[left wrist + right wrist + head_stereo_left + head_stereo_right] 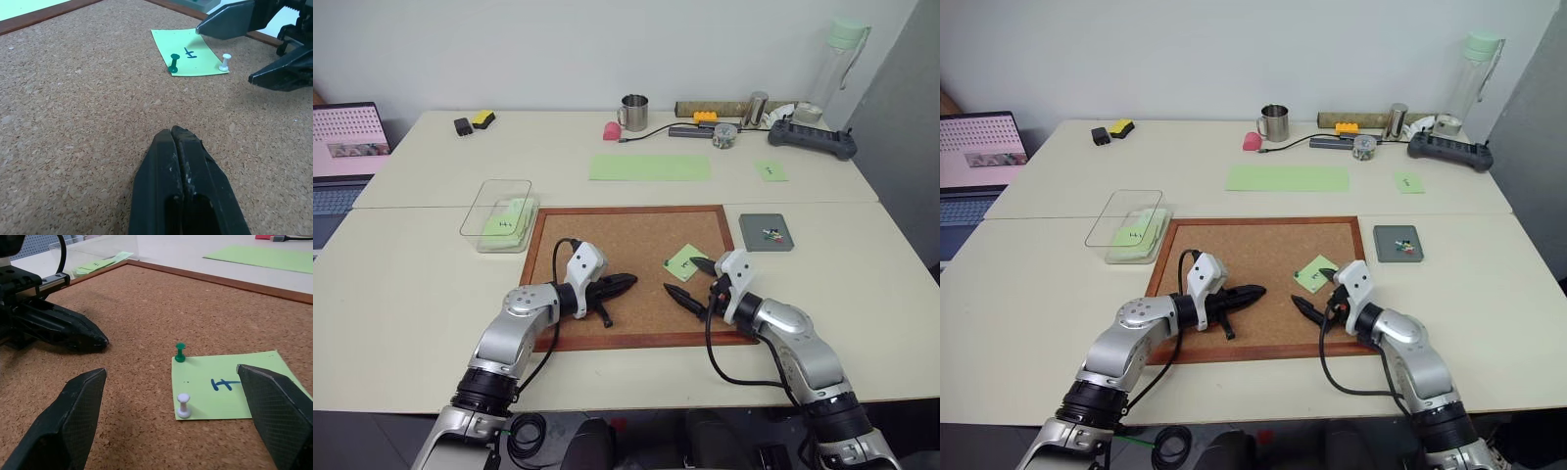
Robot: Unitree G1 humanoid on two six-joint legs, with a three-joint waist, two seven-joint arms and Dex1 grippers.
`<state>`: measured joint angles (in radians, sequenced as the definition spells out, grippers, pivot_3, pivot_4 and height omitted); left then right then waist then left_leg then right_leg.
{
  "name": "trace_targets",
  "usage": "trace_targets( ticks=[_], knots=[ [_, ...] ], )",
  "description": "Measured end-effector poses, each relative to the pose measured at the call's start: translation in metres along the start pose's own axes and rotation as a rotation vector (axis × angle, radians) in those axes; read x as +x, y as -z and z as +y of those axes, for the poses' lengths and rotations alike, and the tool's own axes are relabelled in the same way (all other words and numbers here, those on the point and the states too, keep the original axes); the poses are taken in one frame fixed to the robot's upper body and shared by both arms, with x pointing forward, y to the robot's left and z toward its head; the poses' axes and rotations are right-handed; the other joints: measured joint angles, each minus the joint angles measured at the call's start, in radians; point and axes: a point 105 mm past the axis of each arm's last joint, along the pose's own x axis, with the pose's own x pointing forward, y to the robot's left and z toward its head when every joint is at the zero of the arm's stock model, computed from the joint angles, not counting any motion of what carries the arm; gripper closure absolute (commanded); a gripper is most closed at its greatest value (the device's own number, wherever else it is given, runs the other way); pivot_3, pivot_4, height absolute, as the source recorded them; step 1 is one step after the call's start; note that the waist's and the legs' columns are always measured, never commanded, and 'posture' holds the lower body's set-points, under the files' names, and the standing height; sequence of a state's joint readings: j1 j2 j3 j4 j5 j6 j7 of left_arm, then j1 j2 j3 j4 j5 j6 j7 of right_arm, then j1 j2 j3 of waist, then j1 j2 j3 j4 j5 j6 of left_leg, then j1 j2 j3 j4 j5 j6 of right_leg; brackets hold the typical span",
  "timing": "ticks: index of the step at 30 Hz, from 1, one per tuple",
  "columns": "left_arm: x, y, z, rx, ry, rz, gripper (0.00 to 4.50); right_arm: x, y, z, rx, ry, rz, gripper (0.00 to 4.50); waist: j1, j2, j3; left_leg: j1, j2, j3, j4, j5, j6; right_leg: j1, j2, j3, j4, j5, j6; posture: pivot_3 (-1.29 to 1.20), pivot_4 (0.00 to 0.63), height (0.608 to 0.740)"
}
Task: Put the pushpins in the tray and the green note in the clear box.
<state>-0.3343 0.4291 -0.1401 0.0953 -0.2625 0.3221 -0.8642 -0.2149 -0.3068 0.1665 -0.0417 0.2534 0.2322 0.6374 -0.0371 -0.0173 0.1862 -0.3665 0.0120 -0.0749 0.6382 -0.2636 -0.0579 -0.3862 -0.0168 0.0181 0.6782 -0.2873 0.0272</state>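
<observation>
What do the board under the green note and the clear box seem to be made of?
The board: probably cork, matte and speckled brown with a grainy surface, in a glossy reddish frame that looks like wood. The clear box: apparently transparent plastic, as notes show through its smooth, slightly reflective walls.

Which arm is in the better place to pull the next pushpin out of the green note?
The right. Its tool is open beside the green note, facing the green pushpin and white pushpin. The left tool is shut and farther left on the corkboard.
</observation>
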Motion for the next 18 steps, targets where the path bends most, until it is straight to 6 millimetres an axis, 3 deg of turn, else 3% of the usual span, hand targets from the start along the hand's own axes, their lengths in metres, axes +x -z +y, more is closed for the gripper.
trace_targets(
  ticks=[18],
  knots=[
    [-0.0001,0.0002,0.0,-0.002,-0.005,0.001,4.5,0.0019,0.0037,-0.0031,-0.009,-0.002,0.016,3.95,0.0,0.0,0.0,0.0,0.0,0.0,0.0,0.0,0.0,0.0,0.0,0.001,0.0,0.0,0.0,0.0,0.15,0.74]
  ],
)
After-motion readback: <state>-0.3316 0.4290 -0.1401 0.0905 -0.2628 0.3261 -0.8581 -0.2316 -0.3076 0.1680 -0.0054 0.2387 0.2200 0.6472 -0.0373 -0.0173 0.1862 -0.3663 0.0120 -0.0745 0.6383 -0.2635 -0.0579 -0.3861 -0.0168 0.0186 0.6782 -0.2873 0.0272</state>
